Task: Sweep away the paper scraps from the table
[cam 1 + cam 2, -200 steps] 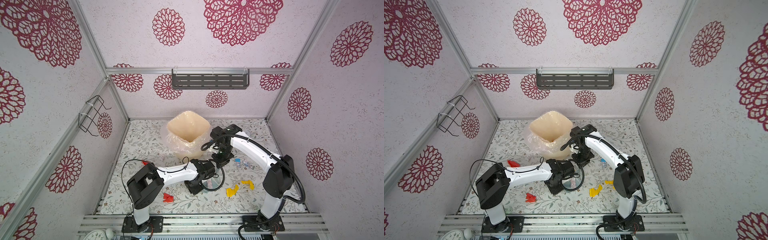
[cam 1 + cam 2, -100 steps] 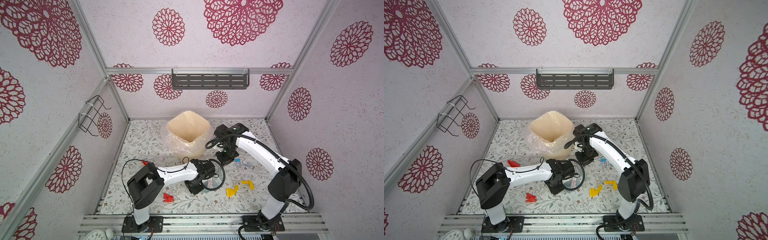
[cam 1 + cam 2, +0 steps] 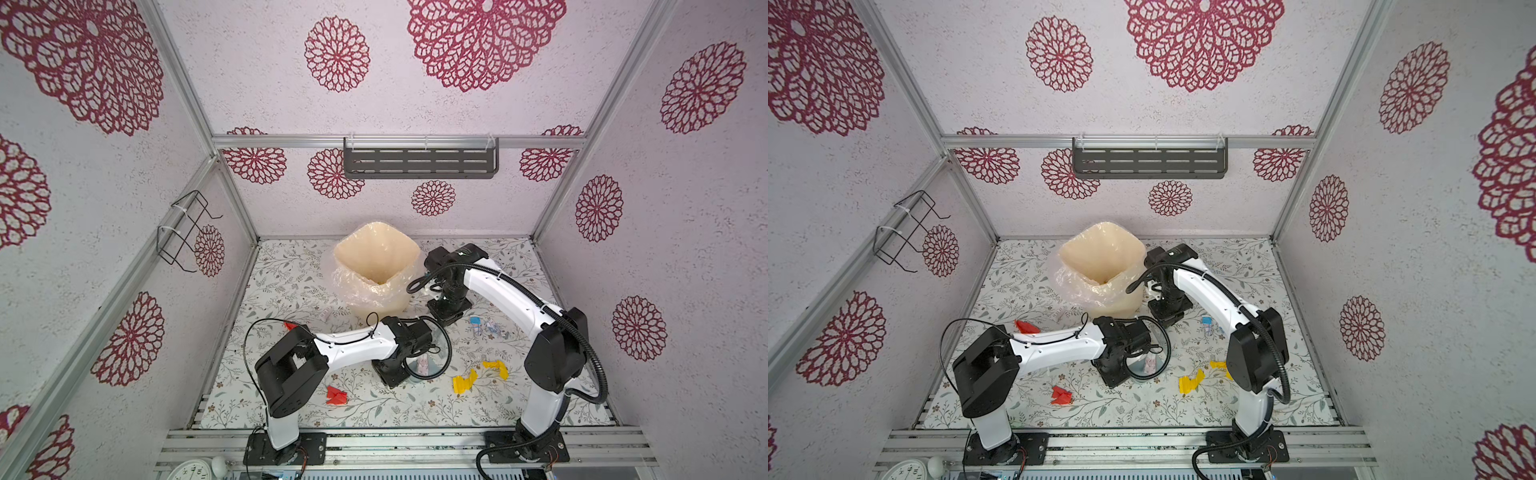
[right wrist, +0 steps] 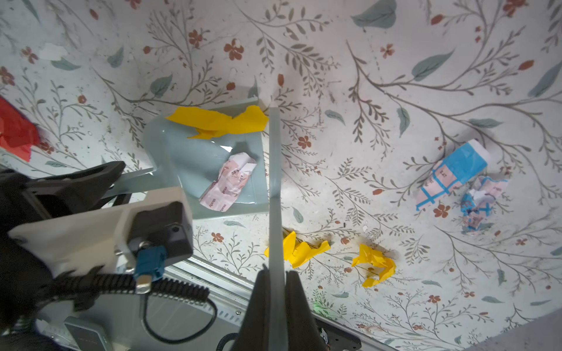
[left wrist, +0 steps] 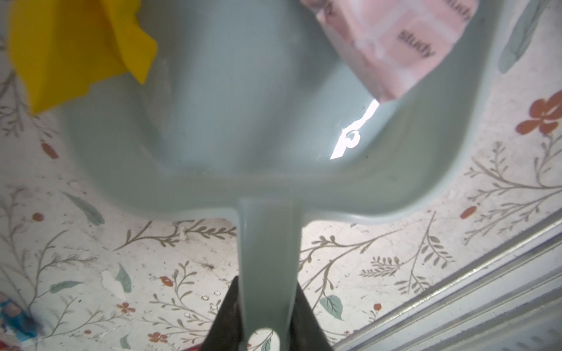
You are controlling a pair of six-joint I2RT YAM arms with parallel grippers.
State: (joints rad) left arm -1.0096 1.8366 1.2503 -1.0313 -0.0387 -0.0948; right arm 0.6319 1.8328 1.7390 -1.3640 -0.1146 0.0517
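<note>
The bench (image 3: 291, 266) fills the booth floor, walled on three sides, with a metal rail (image 3: 415, 436) along its front edge. From my seat, the free room is at the back left, the back right corner and along the right wall. The cream bin (image 3: 376, 257), lined with clear plastic, stands at the back middle.

The left arm (image 3: 357, 345) lies low across the front middle. The right arm (image 3: 511, 299) arches from the front right, with its wrist just beside the bin's right side.

The left jaws are clamped on the handle of the dustpan (image 5: 243, 106), which lies on the bench in front of the bin. The right jaws are together on a slim pale bar (image 4: 275, 197). In the right wrist view its far end lines up with the pan's open lip, but I cannot tell how high it hangs.

The paper scraps (image 3: 464, 381) are spread about:
- A pink printed piece (image 4: 231, 182) sits inside the pan.
- A yellow piece (image 4: 219, 121) drapes over the pan's lip.
- Two yellow bits (image 4: 299, 249) (image 4: 375, 267) lie just right of the pan.
- A blue-and-white pair (image 3: 476, 324) lies to the right of the right jaws.
- One red scrap (image 3: 336, 395) lies near the front rail.
- Another red scrap (image 3: 289, 325) peeks out behind the left arm, toward the left wall.
</note>
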